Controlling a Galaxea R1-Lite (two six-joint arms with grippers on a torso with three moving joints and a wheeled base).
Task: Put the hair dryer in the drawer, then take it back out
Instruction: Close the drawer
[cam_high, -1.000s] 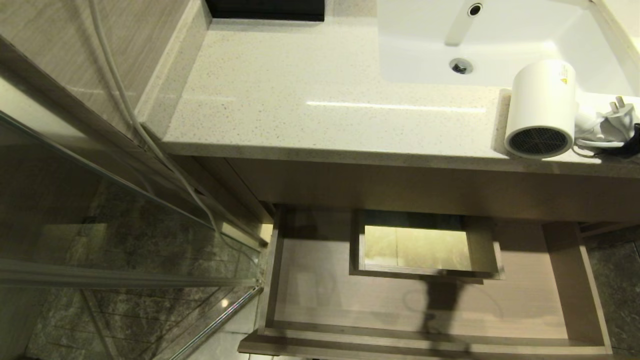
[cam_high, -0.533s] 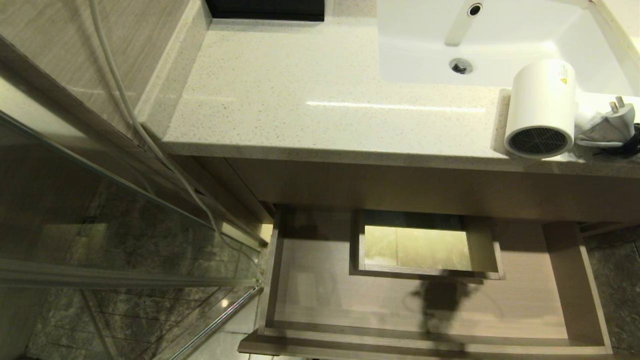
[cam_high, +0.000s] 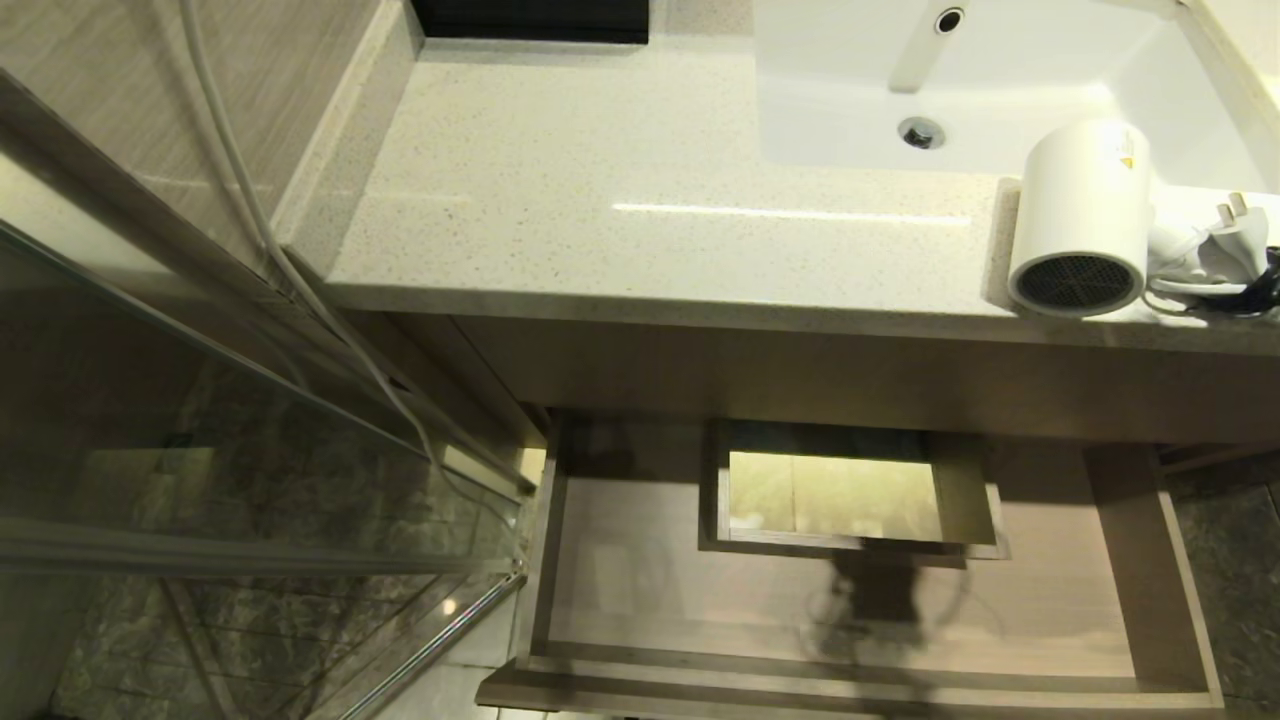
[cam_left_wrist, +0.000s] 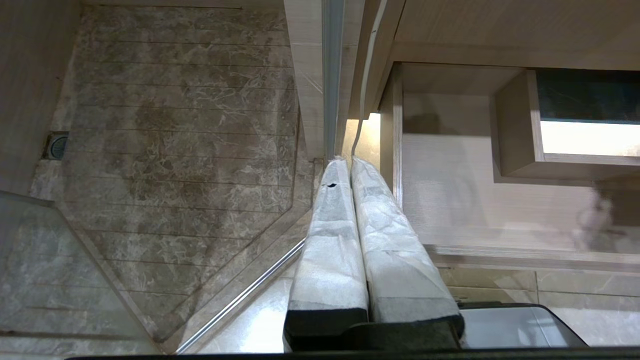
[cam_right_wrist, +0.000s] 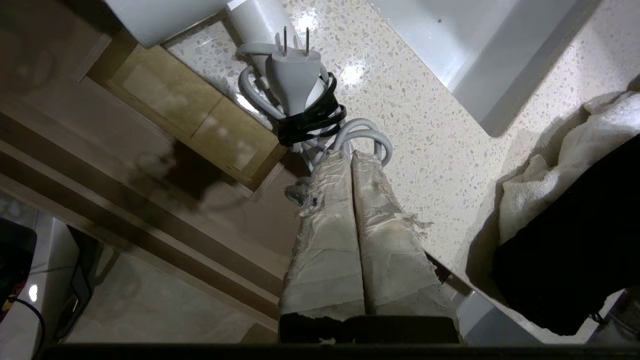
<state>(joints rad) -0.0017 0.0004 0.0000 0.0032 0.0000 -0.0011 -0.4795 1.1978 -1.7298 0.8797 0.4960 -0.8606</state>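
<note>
shower glass (cam_high: 250, 470): far left beside the vanity, out of the work area.
left gripper (cam_left_wrist: 348, 167): parked low over the floor by the drawer's left side, padded fingers (cam_left_wrist: 330, 240) pressed together, nothing between them; idle, judged to be kept clear so the right arm can work alone.
countertop (cam_high: 620, 200): speckled stone, bare across the middle; sink basin (cam_high: 1000, 90) set in at back right.
drawer (cam_high: 620, 560): pulled fully out below the counter, nothing in it, boxed cut-out (cam_high: 840, 490) at middle back; open so the dryer can drop straight in.
hair dryer (cam_high: 1085, 215): lying on its side at the counter's front right edge, grille facing out, not yet in the drawer.
cord bundle (cam_right_wrist: 305, 115): white cable coiled with a black strap, plug (cam_right_wrist: 294, 75) sticking up, just beside the barrel.
right gripper (cam_right_wrist: 351, 156): at the counter edge, jaws closed, tips at the cord loops; whether a loop is pinched, can't tell, so a grab or a retreat is left open.
towel (cam_right_wrist: 560, 165): white cloth, far right, with black pouch (cam_right_wrist: 575, 240) on it; not involved.
</note>
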